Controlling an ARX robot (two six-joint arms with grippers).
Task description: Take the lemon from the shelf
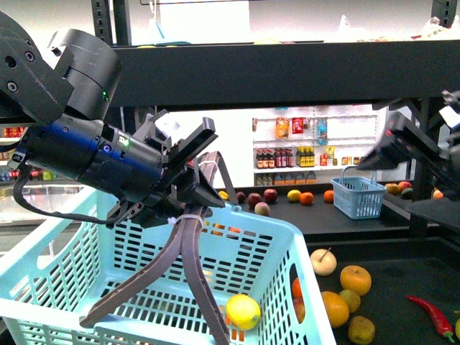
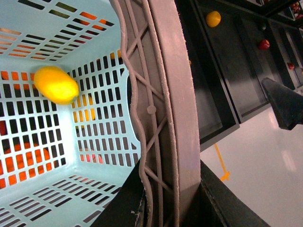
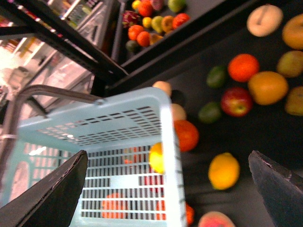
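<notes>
The lemon [image 1: 243, 311], bright yellow, lies inside a light-blue basket [image 1: 57, 251], near its right wall. The left wrist view shows the lemon [image 2: 56, 85] against the slotted basket wall [image 2: 104, 118]. My left gripper [image 1: 188, 188] is shut on the basket's grey-brown handle [image 1: 190, 259], which fills that wrist view between the fingers [image 2: 170, 189]. My right gripper [image 1: 402, 188] hangs open at the right, above the black shelf deck [image 1: 402, 287]. In its own view it [image 3: 165, 189] is over the basket rim [image 3: 165, 123], with the lemon [image 3: 157, 157] half hidden behind the wall.
Oranges, apples and a pale round fruit [image 1: 323, 261] lie on the deck right of the basket, with a red chili [image 1: 431, 313]. A yellow-orange fruit [image 3: 224, 170] sits just outside the basket. A small blue basket [image 1: 358, 195] stands further back. A black upper deck [image 1: 287, 72] runs overhead.
</notes>
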